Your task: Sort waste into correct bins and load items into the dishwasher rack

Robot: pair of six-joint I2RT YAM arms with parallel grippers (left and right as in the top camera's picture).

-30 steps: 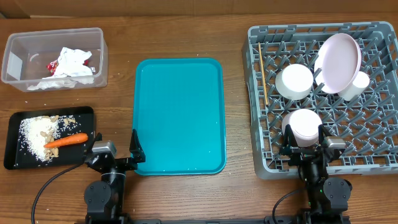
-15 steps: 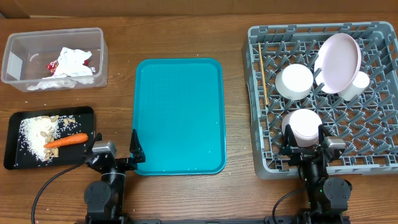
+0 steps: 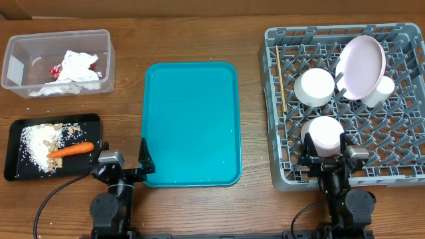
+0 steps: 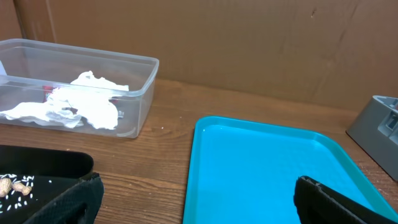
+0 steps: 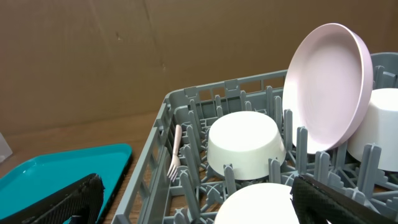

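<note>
The clear tub (image 3: 20, 46) at the back left holds crumpled napkins (image 3: 78, 66) and a red wrapper (image 3: 56, 71). On the black tray (image 3: 16, 166) lie rice (image 3: 36, 143) and the carrot (image 3: 70, 150). Inside the grey rack (image 3: 279, 99) are two upturned white bowls (image 3: 314, 86) (image 3: 324, 135), a leaning pink plate (image 3: 362, 66), a cup (image 3: 378, 91) and a fork (image 5: 175, 155). My left gripper (image 3: 123, 159) is open at the table's front, straddling the teal tray's left edge. My right gripper (image 3: 325, 156) is open around the near bowl (image 5: 261, 205), not closed on it.
The teal serving tray (image 3: 191, 123) lies bare in the middle of the table, between the bins and the rack. A brown cardboard wall stands behind the table. Black cables trail from both grippers at the front edge.
</note>
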